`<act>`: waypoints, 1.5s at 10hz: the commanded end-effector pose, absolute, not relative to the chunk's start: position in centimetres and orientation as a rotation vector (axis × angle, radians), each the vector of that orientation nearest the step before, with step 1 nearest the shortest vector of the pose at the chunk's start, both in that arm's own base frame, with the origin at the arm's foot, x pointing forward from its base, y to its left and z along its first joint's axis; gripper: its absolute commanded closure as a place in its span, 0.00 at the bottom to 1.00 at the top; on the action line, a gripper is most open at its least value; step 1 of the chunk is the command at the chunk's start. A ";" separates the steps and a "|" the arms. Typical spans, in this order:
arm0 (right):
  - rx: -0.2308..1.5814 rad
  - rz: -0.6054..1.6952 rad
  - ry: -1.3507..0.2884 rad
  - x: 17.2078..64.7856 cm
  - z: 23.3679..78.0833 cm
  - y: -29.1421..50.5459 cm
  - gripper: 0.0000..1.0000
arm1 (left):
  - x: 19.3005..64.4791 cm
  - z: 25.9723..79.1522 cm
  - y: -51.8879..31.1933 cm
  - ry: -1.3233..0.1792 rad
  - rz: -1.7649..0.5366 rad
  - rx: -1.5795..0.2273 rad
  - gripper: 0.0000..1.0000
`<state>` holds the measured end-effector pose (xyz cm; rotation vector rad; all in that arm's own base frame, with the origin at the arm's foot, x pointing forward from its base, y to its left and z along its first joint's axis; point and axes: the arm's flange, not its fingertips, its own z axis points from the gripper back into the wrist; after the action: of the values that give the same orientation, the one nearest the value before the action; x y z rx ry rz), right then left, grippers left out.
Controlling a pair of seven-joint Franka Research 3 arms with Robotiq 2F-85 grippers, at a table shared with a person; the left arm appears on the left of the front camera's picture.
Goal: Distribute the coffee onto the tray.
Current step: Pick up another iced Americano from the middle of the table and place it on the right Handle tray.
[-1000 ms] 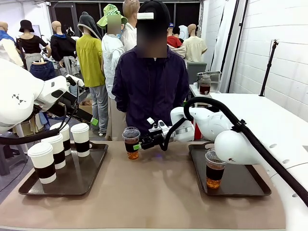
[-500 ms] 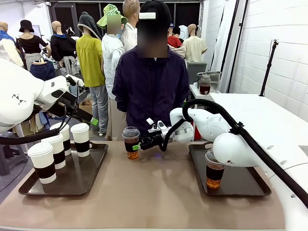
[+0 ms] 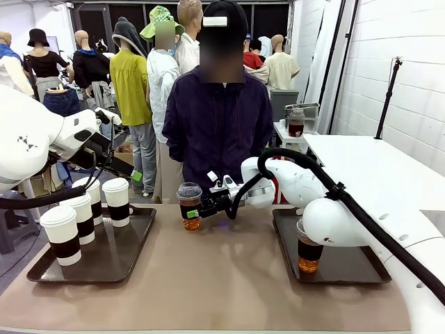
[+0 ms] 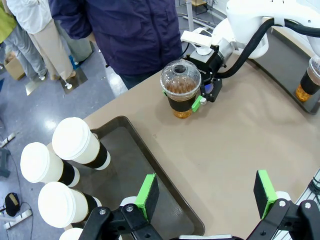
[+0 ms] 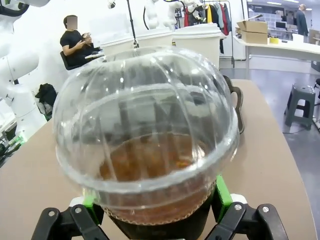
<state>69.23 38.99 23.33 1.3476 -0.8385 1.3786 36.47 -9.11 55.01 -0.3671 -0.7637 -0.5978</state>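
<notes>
One coffee, a clear dome-lidded cup [image 3: 189, 206] [image 4: 180, 89] [image 5: 145, 135] of brown drink with a dark sleeve, stands at the far middle of the table in front of the person. My right gripper [image 3: 195, 209] [image 4: 196, 100] [image 5: 156, 196] is open, its green pads [image 5: 223, 193] flanking the sleeve. A second clear cup [image 3: 307, 252] [image 4: 309, 80] stands on the right tray [image 3: 348, 268]. Several white lidded cups [image 3: 116, 201] [image 4: 76, 143] stand on the left tray [image 3: 115, 261] [image 4: 131, 157]. My left gripper [image 3: 133, 175] [image 4: 206, 190] hangs open above that tray's inner edge, holding nothing.
The person [image 3: 219, 125] stands close against the far table edge, behind the middle cup. The brown tabletop [image 3: 215, 278] lies between the two trays. My right arm's black cable [image 3: 306, 156] loops above the right tray.
My right gripper has slid left, so its fingers now stand on both sides of the middle cup. The cup and my left arm have not moved.
</notes>
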 end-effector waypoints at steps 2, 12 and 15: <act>1.350 1.379 -0.819 71.0 23.4 39.3 0.36 | 36.5 55.0 -9.0 -0.761 -0.596 -0.374 0.00; 1.378 1.420 -0.812 68.9 32.0 32.7 0.36 | 36.5 55.0 -9.0 -0.761 -0.596 -0.374 0.00; 1.309 1.384 -0.848 67.2 34.8 26.8 0.36 | 36.5 55.0 -9.0 -0.761 -0.596 -0.374 0.00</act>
<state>70.86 28.69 33.56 1.3282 -0.8399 1.3891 36.47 -9.10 55.02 -0.3672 -0.7639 -0.5975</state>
